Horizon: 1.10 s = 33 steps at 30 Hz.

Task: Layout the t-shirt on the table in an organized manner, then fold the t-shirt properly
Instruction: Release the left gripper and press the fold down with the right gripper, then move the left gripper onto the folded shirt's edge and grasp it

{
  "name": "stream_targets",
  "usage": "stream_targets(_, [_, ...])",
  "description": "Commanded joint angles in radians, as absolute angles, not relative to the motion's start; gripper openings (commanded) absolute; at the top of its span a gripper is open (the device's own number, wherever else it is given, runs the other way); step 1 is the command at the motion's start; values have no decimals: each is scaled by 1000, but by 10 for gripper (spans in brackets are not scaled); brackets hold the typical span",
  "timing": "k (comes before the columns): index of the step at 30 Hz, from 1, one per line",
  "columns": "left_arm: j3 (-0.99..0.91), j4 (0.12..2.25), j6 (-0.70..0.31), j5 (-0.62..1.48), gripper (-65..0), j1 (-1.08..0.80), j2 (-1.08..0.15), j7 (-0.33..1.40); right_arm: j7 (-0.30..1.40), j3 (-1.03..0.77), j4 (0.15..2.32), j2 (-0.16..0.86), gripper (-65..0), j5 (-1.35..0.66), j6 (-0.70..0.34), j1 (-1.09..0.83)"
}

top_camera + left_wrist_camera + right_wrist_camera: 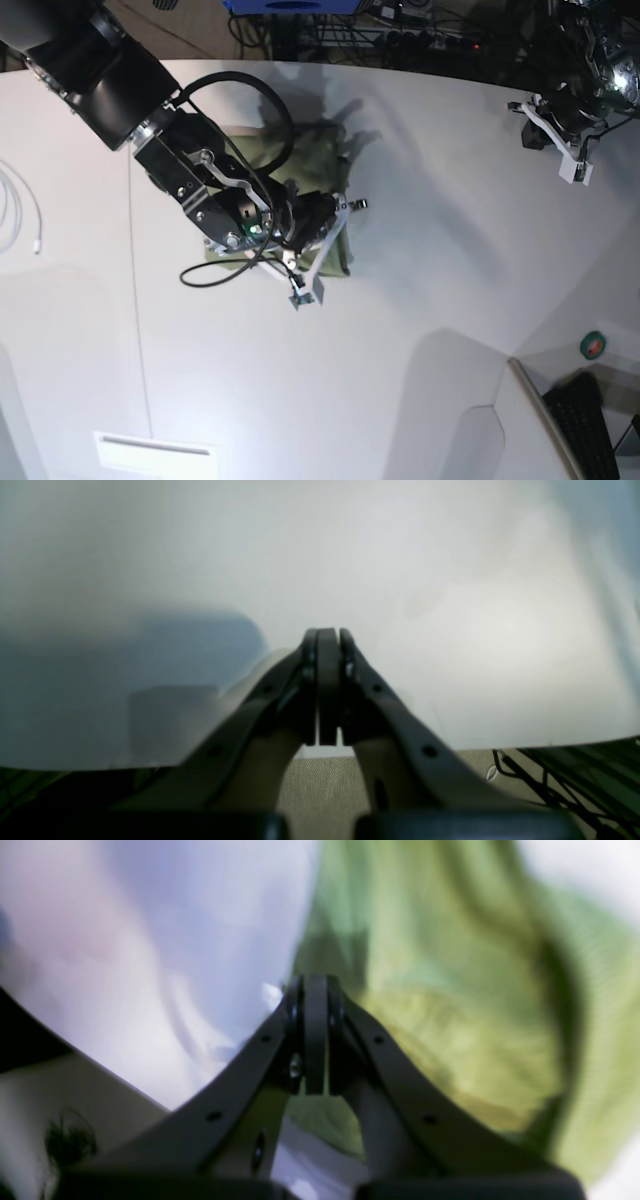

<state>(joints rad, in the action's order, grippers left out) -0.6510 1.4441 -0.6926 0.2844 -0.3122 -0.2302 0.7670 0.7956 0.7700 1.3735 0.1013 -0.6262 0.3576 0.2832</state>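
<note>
The olive-green t-shirt (328, 152) lies as a bunched bundle on the white table (430, 300), left of middle, partly hidden under my right arm. In the right wrist view the shirt (450, 1015) fills the right side, blurred, with bare table (150, 940) to the left. My right gripper (315, 985) is shut, with no cloth visible between the fingers, its tip at the shirt's edge; in the base view it (304, 292) sits at the bundle's right edge. My left gripper (327, 636) is shut and empty over bare table (400, 555), at the far right (572, 170).
A white cable (22, 215) lies at the left edge. A thin dark seam (135, 300) crosses the table. A small green and red round object (592, 345) and a keyboard (585, 420) sit past the notched right edge. Cables and equipment (400, 30) lie beyond the far edge.
</note>
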Motion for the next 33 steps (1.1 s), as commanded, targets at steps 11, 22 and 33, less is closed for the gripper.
stream_targets(11, [-657,1463,-698,295,-650,-312,-243,748,797,760,1448,265,-650,-631,538,341])
stream_targets(22, [-657,1463,-698,297,-650,-309,-243,748,713,688,1254,260,-650,-625,467,344])
stream_targets(33, [-644,1463,-698,297,-650,-309,-240,748,719,690,1214,248,-650,-625,469,344])
